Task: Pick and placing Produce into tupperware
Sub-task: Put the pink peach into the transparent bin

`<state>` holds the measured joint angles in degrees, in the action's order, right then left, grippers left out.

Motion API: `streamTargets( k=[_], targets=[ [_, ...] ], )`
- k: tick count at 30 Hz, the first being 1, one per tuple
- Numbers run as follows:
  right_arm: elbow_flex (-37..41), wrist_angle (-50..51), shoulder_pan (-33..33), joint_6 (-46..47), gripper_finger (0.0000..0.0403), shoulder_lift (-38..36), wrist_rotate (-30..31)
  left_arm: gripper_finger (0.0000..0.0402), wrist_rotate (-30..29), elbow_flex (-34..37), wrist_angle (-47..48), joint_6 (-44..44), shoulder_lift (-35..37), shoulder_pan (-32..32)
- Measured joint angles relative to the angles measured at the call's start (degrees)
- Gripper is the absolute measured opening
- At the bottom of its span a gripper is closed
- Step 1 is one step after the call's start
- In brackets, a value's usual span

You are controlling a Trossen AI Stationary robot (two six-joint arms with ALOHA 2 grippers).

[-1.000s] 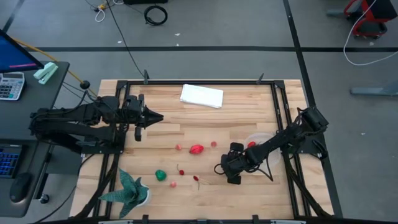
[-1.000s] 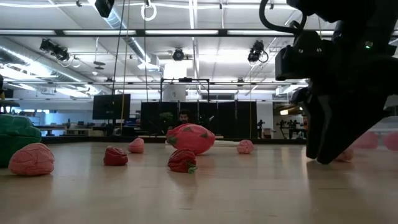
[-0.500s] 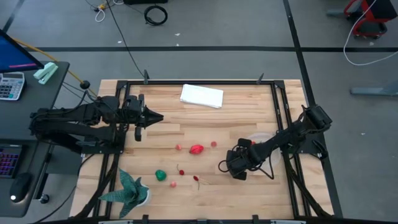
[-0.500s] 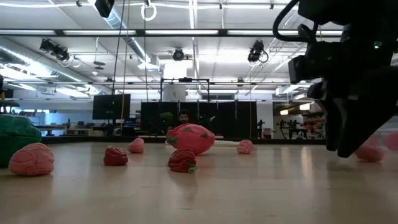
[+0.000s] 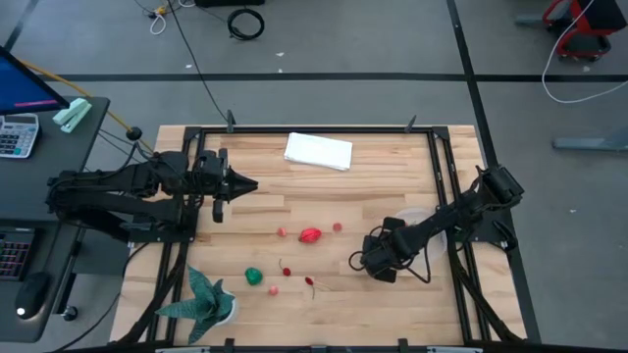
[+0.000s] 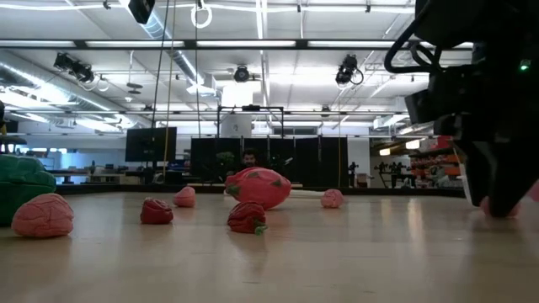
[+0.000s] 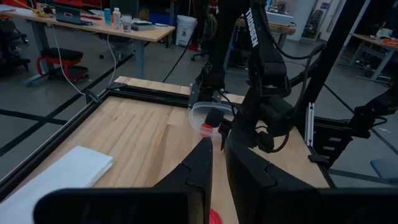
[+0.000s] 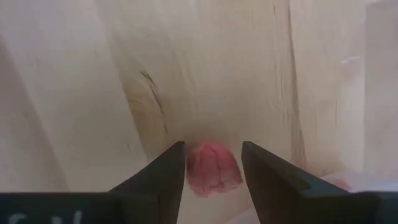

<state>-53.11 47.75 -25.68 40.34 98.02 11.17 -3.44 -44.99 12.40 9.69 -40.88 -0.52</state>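
My right gripper (image 5: 377, 261) is low over the table beside the clear tupperware (image 5: 420, 216), part open around a small pink produce piece (image 8: 213, 167). The tupperware holds a red piece (image 7: 207, 129). On the table lie the larger red piece (image 5: 311, 235), the green piece (image 5: 254, 277) and several small red and pink bits (image 5: 282, 232). They also show in the low view, with the larger red piece (image 6: 258, 187) in the middle. My left gripper (image 5: 245, 184) is shut and empty, held above the table's left side. My right gripper has the pink piece between its two parted fingers, not yet pinched. The fingers (image 6: 504, 198) point down at the table. The piece sits just at the wood; whether it rests on it I cannot tell.
A white folded cloth (image 5: 318, 151) lies at the far edge. A spiky teal plant-like thing (image 5: 206, 299) stands at the near left corner. Black frame rails (image 5: 442, 176) run along the table's edges.
My right gripper has gone toward the table's right edge, toward the tupperware, staying low over the wood. The rest of the produce has kept its place.
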Motion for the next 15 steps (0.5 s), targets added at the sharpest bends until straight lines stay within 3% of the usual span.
streamTargets(
  k=[10,15],
  targets=[
    [-0.1,0.5,0.0,0.6,0.0167,0.0,-0.8,0.0052,0.0,0.0,0.5,0.1,0.0,0.0],
    [1.1,-0.1,0.0,1.1,0.0148,-0.1,-1.4,0.005,0.0,0.0,0.5,0.1,0.0,0.0]
  ],
)
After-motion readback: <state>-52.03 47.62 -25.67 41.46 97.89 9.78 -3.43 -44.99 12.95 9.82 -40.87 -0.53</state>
